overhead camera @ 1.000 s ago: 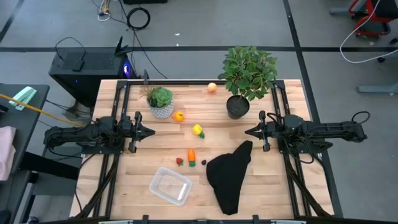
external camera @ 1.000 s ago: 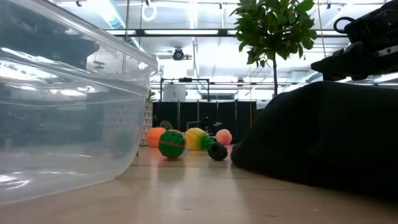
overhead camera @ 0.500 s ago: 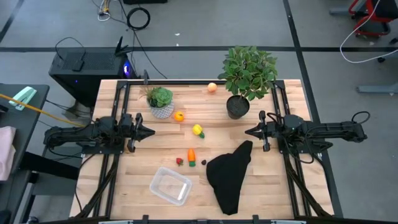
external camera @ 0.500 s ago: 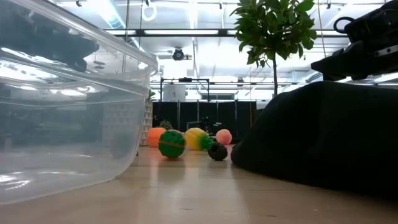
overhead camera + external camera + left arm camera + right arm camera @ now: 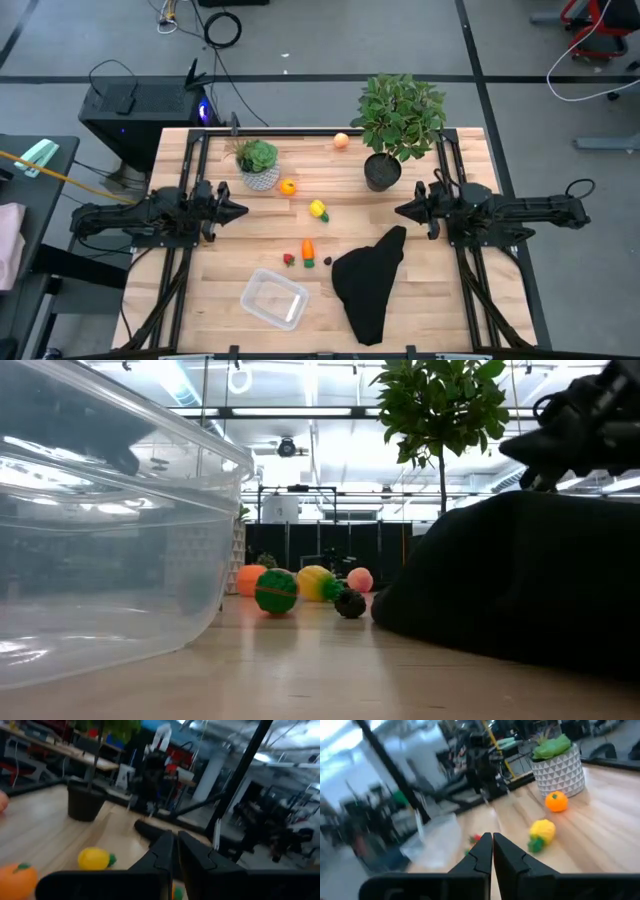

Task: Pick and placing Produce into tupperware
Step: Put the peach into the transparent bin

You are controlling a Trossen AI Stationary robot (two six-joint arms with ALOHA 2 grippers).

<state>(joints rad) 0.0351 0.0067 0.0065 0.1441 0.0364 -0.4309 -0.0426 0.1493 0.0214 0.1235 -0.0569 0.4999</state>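
Observation:
The produce lies in a loose line across the table's middle: a peach piece (image 5: 341, 140) at the far edge, an orange one (image 5: 288, 186), a yellow one (image 5: 318, 209), an orange carrot-like one (image 5: 308, 249) and a red one (image 5: 289, 259). The clear tupperware (image 5: 274, 298) rests on its base near the front edge, with nothing inside it. My left gripper (image 5: 243, 210) hovers shut at the table's left side and points level toward the middle. My right gripper (image 5: 398, 211) hovers shut at the right side, facing it. In the wrist views both grippers (image 5: 175, 851) (image 5: 492, 849) show their fingers together with nothing between them.
A black cloth (image 5: 368, 280) lies crumpled right of the tupperware. A small plant in a white pot (image 5: 259, 168) stands at the far left, and a larger plant in a black pot (image 5: 398, 125) at the far right. Dark frame rails (image 5: 190, 160) run along both table sides.
Both grippers have rolled about the line they point along, rising slightly and shut. The produce, the tupperware and the cloth have kept still.

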